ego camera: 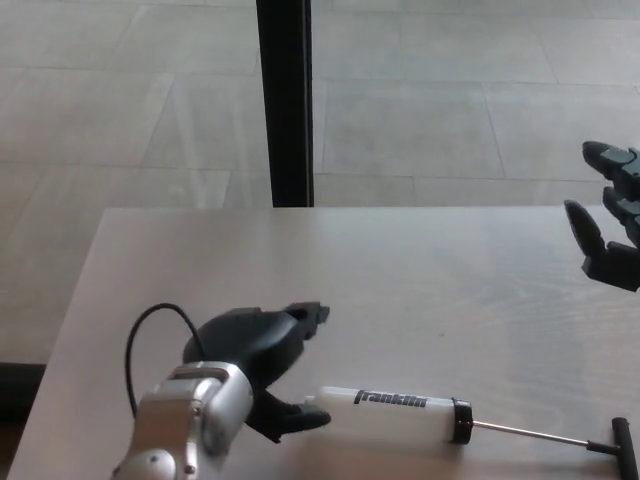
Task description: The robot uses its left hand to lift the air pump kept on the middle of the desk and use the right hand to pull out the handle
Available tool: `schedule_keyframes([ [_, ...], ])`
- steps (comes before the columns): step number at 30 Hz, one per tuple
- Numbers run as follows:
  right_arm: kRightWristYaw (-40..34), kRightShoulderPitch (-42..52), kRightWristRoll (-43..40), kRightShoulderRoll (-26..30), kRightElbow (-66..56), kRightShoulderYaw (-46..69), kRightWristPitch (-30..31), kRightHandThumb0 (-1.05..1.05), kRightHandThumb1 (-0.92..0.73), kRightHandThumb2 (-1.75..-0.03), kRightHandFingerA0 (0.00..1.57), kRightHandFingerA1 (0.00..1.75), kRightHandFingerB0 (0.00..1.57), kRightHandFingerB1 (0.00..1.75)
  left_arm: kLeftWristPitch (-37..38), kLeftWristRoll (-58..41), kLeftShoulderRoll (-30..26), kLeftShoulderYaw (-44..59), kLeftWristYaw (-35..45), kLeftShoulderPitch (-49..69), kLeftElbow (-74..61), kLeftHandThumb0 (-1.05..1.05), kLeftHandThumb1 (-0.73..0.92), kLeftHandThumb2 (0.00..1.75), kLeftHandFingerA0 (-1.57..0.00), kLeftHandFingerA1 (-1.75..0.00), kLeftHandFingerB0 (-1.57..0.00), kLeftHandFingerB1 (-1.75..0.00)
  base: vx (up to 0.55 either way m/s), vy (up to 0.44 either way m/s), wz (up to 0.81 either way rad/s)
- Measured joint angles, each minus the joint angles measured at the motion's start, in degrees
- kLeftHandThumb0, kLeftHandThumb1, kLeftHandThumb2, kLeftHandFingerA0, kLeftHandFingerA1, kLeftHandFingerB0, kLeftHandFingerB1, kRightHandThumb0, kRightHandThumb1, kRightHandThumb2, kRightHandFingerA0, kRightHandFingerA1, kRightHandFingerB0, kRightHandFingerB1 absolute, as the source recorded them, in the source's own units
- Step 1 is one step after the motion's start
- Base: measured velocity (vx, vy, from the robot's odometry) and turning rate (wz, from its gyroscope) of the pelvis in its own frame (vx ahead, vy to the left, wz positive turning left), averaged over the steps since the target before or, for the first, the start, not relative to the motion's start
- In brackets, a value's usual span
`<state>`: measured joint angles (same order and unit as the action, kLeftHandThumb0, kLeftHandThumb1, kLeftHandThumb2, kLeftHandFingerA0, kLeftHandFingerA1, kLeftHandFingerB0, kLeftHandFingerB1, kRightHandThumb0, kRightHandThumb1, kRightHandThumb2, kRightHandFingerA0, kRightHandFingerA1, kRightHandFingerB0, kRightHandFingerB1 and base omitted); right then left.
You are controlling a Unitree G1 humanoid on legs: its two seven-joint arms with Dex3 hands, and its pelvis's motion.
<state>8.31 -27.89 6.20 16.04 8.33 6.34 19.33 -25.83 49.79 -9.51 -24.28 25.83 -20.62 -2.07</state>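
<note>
The white plastic air pump (400, 409) lies lengthwise along the frame's bottom on the pale counter (400, 270), barrel end just right of the left robot hand (262, 360), whose fingers are spread and empty, while its black T-handle (622, 445) points lower right, below the spread right robot hand (608, 240).

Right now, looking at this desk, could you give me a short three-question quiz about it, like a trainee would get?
1. True or false: the left robot hand is gripping the pump.
2. How is the pump's handle set? A) pushed in B) pulled out on its rod C) missing
3. Fill in: the right robot hand is open at the desk's ____ edge.

Key
1. False; its fingers are apart beside the pump's end, which lies on the desk.
2. B
3. right
</note>
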Motion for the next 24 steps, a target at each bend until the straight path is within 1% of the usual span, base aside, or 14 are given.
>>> schedule_keyframes([
  [5,0.54,0.33,-0.09,1.68,0.05,1.96,0.0,-0.87,-0.71,-0.98,0.0,0.1,0.04,0.16,-0.04,-5.03,-1.14,8.45,2.26,-1.99,0.4,-0.86,0.78,0.64,0.0,0.0,0.0,0.0,0.0,0.0,0.0],
  [6,0.58,0.36,-0.13,1.97,0.07,2.25,0.0,-0.92,-0.73,-1.01,0.0,0.09,0.05,0.17,-0.04,-5.58,-1.36,9.39,2.46,-2.22,0.48,-1.0,0.68,1.04,0.0,-0.11,0.0,0.0,0.0,0.0,0.0],
  [8,0.73,0.57,-0.33,3.14,0.2,3.68,0.0,-0.92,-0.7,-1.01,0.0,0.12,0.05,0.22,-0.06,-7.52,-2.33,13.04,3.18,-2.95,0.84,-0.74,0.77,0.7,0.0,-0.01,0.0,-0.19,0.0,0.0,0.0],
  [9,0.8,0.67,-0.41,3.61,0.26,4.15,0.0,-0.84,-0.66,-1.0,0.0,0.24,0.02,0.28,-0.07,-8.17,-2.62,14.23,3.38,-3.14,0.94,-0.84,0.64,1.0,0.0,-0.21,-0.1,-0.13,0.0,0.0,0.0],
  [12,1.19,1.3,-0.86,5.94,1.08,6.5,-0.04,-0.84,-0.64,-1.02,0.03,0.25,0.08,0.26,-0.07,-10.74,-4.38,19.45,4.09,-3.35,1.46,-0.84,0.62,0.98,0.0,-0.22,-0.09,-0.12,0.0,0.0,0.0],
  [13,1.33,1.69,-1.05,6.92,1.57,7.52,-0.04,-0.8,-0.78,-0.65,0.05,0.36,0.12,0.25,-0.07,-11.62,-5.09,21.47,4.35,-3.35,1.8,-0.73,0.76,0.66,0.0,-0.13,0.0,-0.15,0.0,0.0,0.0],
  [14,1.41,1.91,-1.15,7.46,1.91,8.15,-0.06,-0.9,-0.71,-0.7,0.08,0.43,0.13,0.27,-0.07,-12.23,-5.58,22.73,4.5,-3.34,2.06,-0.89,0.63,0.99,0.0,-0.23,0.0,-0.08,0.0,0.0,0.0],
  [16,1.54,2.48,-1.37,8.74,2.76,9.34,-0.11,-0.89,-0.8,-0.64,0.09,0.41,0.13,0.24,-0.06,-13.38,-6.53,25.38,4.77,-3.26,2.65,-0.87,0.62,0.99,0.0,-0.22,0.0,-0.09,0.0,0.0,0.0],
  [17,1.59,3.05,-1.57,9.86,3.58,10.43,-0.15,-0.8,-0.63,-0.98,0.08,0.52,0.06,0.38,-0.06,-14.33,-7.39,27.62,4.96,-2.97,3.2,-0.78,0.6,1.0,-0.03,-0.32,-0.05,-0.18,0.0,0.0,0.0],
  [19,1.68,4.11,-1.94,11.79,4.99,12.31,-0.24,-0.76,-0.63,-0.96,0.13,0.54,0.07,0.42,-0.06,-15.78,-8.79,31.35,5.24,-2.17,4.1,-0.76,0.58,0.99,-0.03,-0.41,-0.02,-0.26,0.0,0.0,0.0],
  [20,1.68,4.78,-2.08,12.63,5.58,13.18,-0.32,-0.75,-0.79,-0.64,0.18,0.49,0.16,0.29,-0.06,-16.4,-9.35,33.08,5.3,-1.57,4.55,-0.75,0.79,0.65,-0.03,-0.45,-0.02,-0.29,0.0,0.0,0.0],
  [22,1.68,6.02,-2.29,14.08,7.01,14.85,-0.43,-0.78,-0.75,-0.63,0.18,0.5,0.16,0.28,-0.06,-17.53,-10.51,36.31,5.4,-0.14,5.46,-0.75,0.59,0.98,0.0,-0.49,-0.06,-0.33,0.0,0.0,0.0],
  [23,1.68,6.63,-2.35,14.68,7.57,15.56,-0.52,-0.77,-0.61,-0.96,0.16,0.55,0.06,0.41,-0.05,-18.05,-10.97,37.76,5.42,0.52,5.84,-0.84,0.6,0.96,0.0,-0.53,-0.07,-0.38,0.0,0.0,0.0],
  [24,1.68,7.58,-2.48,15.47,8.42,16.63,-0.63,-0.77,-0.6,-0.94,0.15,0.55,0.1,0.42,-0.03,-18.76,-11.49,39.72,5.42,1.48,6.51,-0.72,0.8,0.64,-0.04,-0.51,-0.07,-0.29,0.0,0.0,0.0],
])
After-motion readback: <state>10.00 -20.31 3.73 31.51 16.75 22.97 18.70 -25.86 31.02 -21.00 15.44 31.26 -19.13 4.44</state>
